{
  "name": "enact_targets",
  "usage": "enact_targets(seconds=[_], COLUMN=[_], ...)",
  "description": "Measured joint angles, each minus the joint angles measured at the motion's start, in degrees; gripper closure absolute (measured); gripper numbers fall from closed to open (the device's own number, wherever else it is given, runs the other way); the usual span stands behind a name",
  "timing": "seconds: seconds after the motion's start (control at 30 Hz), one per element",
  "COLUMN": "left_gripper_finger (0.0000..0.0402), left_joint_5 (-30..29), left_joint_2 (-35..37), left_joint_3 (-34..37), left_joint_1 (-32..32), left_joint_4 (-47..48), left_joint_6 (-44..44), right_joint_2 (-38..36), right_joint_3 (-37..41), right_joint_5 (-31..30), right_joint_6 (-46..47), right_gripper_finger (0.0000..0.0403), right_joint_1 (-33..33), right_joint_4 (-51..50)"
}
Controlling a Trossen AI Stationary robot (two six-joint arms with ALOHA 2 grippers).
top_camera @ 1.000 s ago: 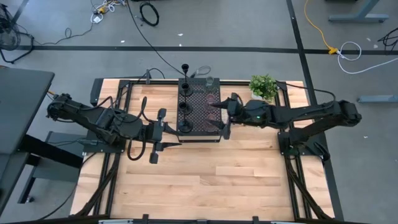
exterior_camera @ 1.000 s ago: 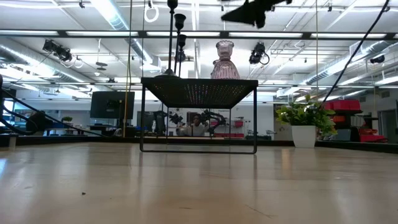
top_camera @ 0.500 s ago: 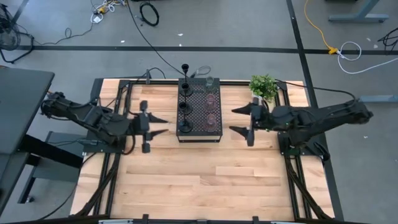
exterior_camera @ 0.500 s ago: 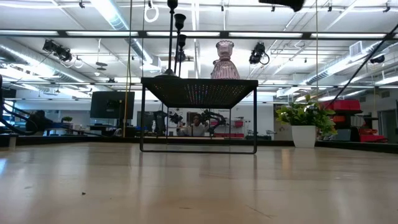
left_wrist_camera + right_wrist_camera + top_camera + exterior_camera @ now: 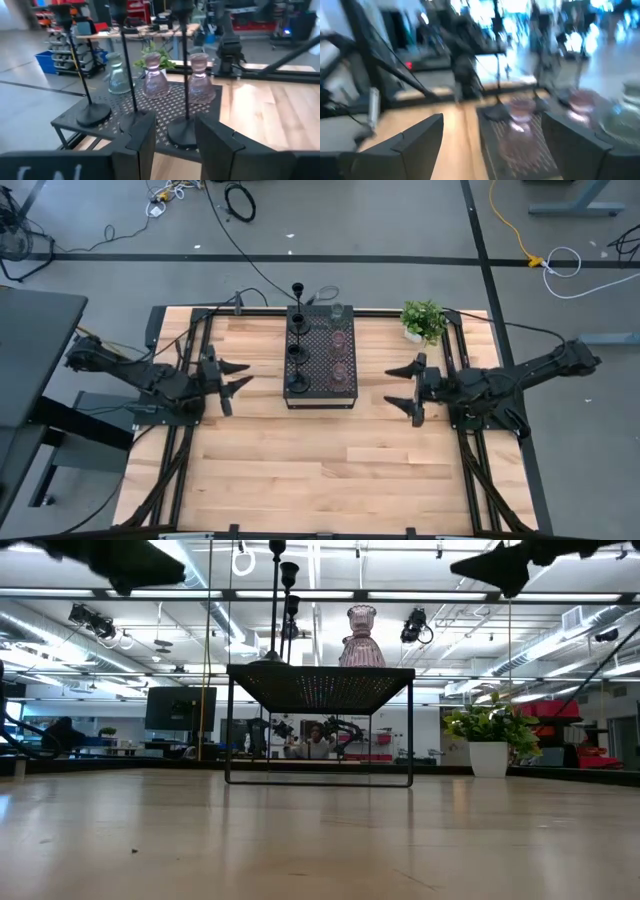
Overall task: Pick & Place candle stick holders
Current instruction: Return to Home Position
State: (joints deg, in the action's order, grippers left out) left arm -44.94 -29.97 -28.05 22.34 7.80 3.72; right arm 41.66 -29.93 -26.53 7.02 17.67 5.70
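Observation:
Three black thin-stemmed holders (image 5: 297, 350) stand on their round bases in a row on the left half of the black perforated block (image 5: 320, 385). Two reddish domed holders (image 5: 338, 369) and a paler greenish one (image 5: 335, 310) stand on its right half. They show in the left wrist view as stems (image 5: 129, 65) and domed pieces (image 5: 154, 80), and in the low view (image 5: 361, 638). My left gripper (image 5: 233, 376) is open and empty, left of the block. My right gripper (image 5: 402, 386) is open and empty, right of the block.
A small green potted plant (image 5: 423, 320) stands at the far right, beyond my right gripper. The block stands on thin legs (image 5: 229, 730) at the table's far middle. The bare wooden table (image 5: 320, 460) stretches toward the near edge.
Both grippers have drawn back from the block, staying open: my left gripper toward the table's left edge, my right gripper toward the right edge. The holders on the block have stayed where they were.

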Motion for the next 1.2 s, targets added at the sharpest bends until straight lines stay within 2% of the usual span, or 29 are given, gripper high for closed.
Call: enact_targets(seconds=[0.13, 0.3, 0.43, 0.57, 0.77, 0.8, 0.93, 1.0, 1.2], left_gripper_finger=[0.0264, 0.0264, 0.0264, 0.0264, 0.0264, 0.0264, 0.0264, 0.0264, 0.0264], left_joint_5=[-1.4, -3.7, -3.6, 1.1, 6.9, 6.9, 9.2, 9.9, 9.9], left_joint_2=[1.7, 1.9, 2.0, 2.0, 2.0, 2.0, 1.9, 1.9, 1.9], left_joint_3=[7.4, 14.5, 18.5, 20.3, 20.6, 20.6, 22.0, 23.1, 26.3], left_joint_1=[0.0, -1.0, -4.8, -9.2, -12.4, -12.7, -14.1, -14.5, -14.5], left_joint_4=[-6.4, -15.4, -24.9, -27.6, -26.4, -25.9, -25.8, -26.7, -26.1], left_joint_6=[0.0, -3.0, -8.2, -9.4, -9.1, -9.0, -8.7, -7.4, -7.4], right_joint_2=[-2.6, -5.1, -5.8, -5.8, -5.1, -5.2, -4.8, -4.6, -4.4], right_joint_3=[9.8, 17.2, 17.7, 17.7, 18.4, 19.4, 26.6, 29.2, 28.7], right_joint_5=[2.5, 5.9, 13.4, 18.3, 22.9, 22.2, 13.3, 12.2, 12.6], right_joint_6=[-5.1, -7.1, -6.6, -3.7, 1.0, 1.1, 1.8, 2.1, 0.0], right_gripper_finger=[0.0069, 0.0069, 0.0069, 0.0069, 0.0069, 0.0069, 0.0069, 0.0069, 0.0069], right_joint_1=[-1.5, -7.7, -15.2, -20.3, -18.9, -18.3, -17.0, -16.7, -16.1], right_joint_4=[16.8, 27.3, 27.5, 23.7, 19.4, 20.1, 28.1, 32.6, 31.6])
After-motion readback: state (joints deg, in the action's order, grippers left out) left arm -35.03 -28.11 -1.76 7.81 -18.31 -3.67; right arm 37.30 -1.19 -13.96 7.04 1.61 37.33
